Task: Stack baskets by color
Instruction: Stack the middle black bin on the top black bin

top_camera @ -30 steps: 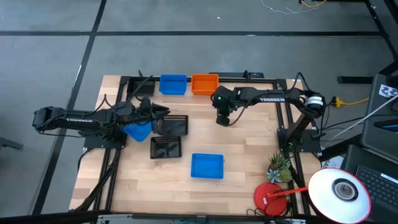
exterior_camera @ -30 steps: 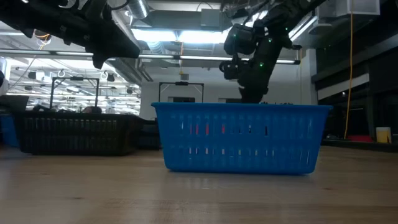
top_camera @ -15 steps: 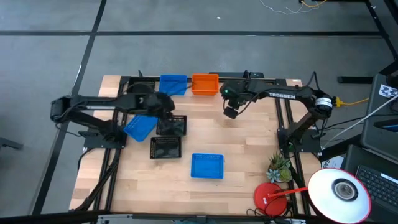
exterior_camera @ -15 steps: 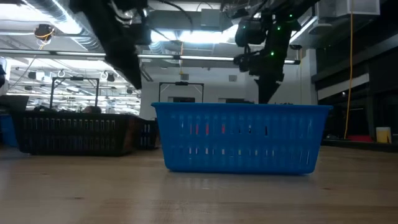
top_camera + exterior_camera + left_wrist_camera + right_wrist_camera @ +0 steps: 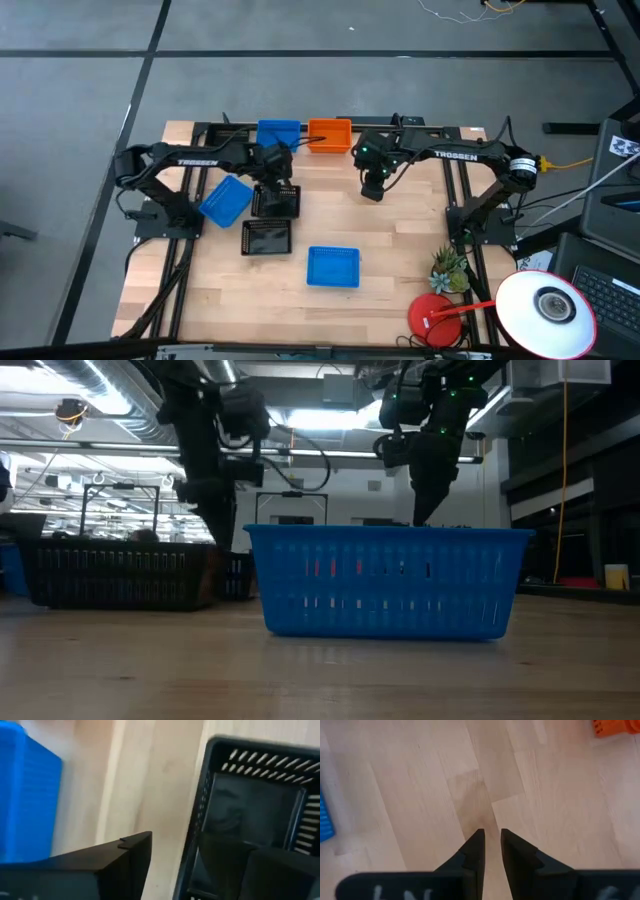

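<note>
My left gripper point(image 5: 279, 186) points down, open, over a black basket point(image 5: 276, 202) at mid-left. In the left wrist view one finger point(image 5: 127, 862) stands outside the basket's slotted side wall point(image 5: 200, 825) and the other inside the basket point(image 5: 255, 810). A blue basket point(image 5: 225, 200) lies on the table to its left, also seen in the left wrist view point(image 5: 25, 795). A second black basket point(image 5: 266, 238) and another blue basket point(image 5: 332, 266) lie nearer. A blue basket point(image 5: 278, 135) and an orange basket point(image 5: 330, 133) stand at the far edge. My right gripper point(image 5: 491, 840) hangs over bare wood with only a narrow gap and nothing between its fingers. My left gripper comes at the black basket from above, with the basket's side wall point(image 5: 197, 845) between its open fingers. Whether either finger touches the wall, I cannot tell. The basket rests flat on the table.
A red round lamp base point(image 5: 435, 318) with a white lamp head point(image 5: 545, 308) and a small plant point(image 5: 450, 268) stand at the near right. Black frame rails point(image 5: 455, 200) run along the table's sides. Bare wood lies between the right gripper and the near blue basket.
My left gripper has come down and tipped from nearly level to pointing down over the black basket. My right gripper has risen a little and drifted toward the right edge.
</note>
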Controlling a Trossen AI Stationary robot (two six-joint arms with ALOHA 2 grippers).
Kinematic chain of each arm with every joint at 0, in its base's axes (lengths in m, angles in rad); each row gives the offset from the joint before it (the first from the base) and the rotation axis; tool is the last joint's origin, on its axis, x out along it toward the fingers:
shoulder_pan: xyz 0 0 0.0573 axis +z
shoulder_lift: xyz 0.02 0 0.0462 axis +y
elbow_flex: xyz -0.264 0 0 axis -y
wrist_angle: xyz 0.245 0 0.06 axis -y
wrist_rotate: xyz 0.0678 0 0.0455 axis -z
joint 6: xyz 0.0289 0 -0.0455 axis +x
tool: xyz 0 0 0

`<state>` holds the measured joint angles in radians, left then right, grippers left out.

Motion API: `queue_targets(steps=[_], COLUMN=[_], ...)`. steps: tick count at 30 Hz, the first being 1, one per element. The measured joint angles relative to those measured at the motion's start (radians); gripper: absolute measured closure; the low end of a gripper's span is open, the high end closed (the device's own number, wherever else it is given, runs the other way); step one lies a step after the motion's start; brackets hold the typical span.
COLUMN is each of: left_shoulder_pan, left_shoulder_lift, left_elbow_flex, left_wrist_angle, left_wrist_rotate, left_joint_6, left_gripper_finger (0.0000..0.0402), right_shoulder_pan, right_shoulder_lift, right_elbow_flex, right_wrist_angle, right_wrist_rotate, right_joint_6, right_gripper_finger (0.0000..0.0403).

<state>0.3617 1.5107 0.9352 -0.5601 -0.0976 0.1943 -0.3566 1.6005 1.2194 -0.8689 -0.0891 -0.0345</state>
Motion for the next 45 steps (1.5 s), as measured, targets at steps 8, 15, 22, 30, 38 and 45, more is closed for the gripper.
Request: queue_targets(steps=[8, 15, 22, 30, 38, 45], left_shoulder_pan=[0.030, 0.028, 0.014, 0.270, 0.530, 0.588], left_shoulder_lift=[0.129, 0.157, 0.066, -0.047, -0.046, -0.044], left_elbow_flex=[0.000, 0.010, 0.210, 0.379, 0.389, 0.389], left_wrist_angle=[0.005, 0.007, -0.238, -0.535, -0.522, -0.390], left_wrist_rotate=[0.051, -0.018, -0.063, -0.189, -0.252, -0.246], left_joint_6=[0.029, 0.038, 0.053, 0.131, 0.204, 0.339], left_gripper_finger=[0.0241, 0.0358, 0.0400, 0.0401, 0.0401, 0.0401], right_shoulder_pan=[0.000, 0.000, 0.000, 0.000, 0.000, 0.000], right_shoulder_lift=[0.000, 0.000, 0.000, 0.000, 0.000, 0.000], right_elbow_flex=[0.000, 0.000, 0.000, 0.000, 0.000, 0.000], right_wrist_angle=[0.001, 0.004, 0.005, 0.005, 0.021, 0.052], right_wrist_rotate=[0.000, 0.000, 0.000, 0.000, 0.000, 0.000], right_joint_6=[-0.001, -0.004, -0.020, -0.027, -0.053, -0.053], right_gripper_finger=[0.0340, 0.0340, 0.0340, 0.0340, 0.0340, 0.0340])
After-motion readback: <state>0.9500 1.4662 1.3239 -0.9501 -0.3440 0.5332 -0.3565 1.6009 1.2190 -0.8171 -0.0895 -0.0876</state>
